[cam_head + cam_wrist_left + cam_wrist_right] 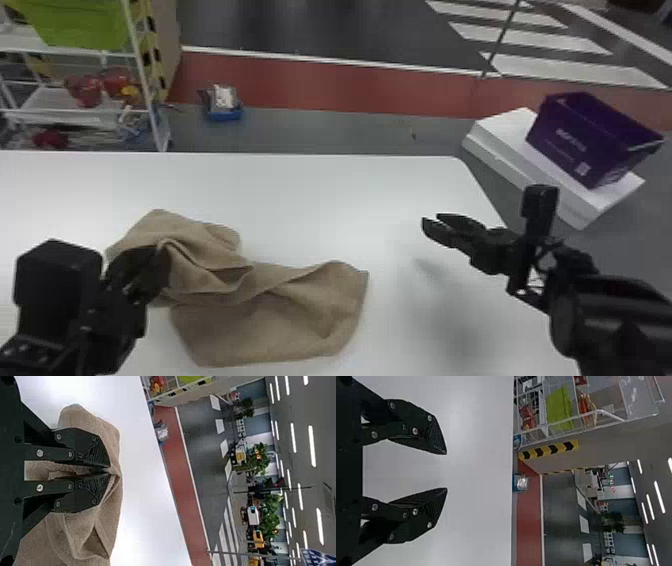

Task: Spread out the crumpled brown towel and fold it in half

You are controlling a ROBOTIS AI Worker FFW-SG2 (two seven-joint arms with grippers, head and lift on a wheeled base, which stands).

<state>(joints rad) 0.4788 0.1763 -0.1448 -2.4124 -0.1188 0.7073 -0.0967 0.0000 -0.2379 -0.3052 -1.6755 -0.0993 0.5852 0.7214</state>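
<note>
Lying lengthwise left to right on the table (310, 200), the brown towel (270, 322) is seen, head view, left of and nearer the robot than the right gripper (431, 219). Left wrist view: towel is pinched by the left gripper's fingers (93, 489). Right wrist view: fingers (421, 508) are spread above the table.
</note>
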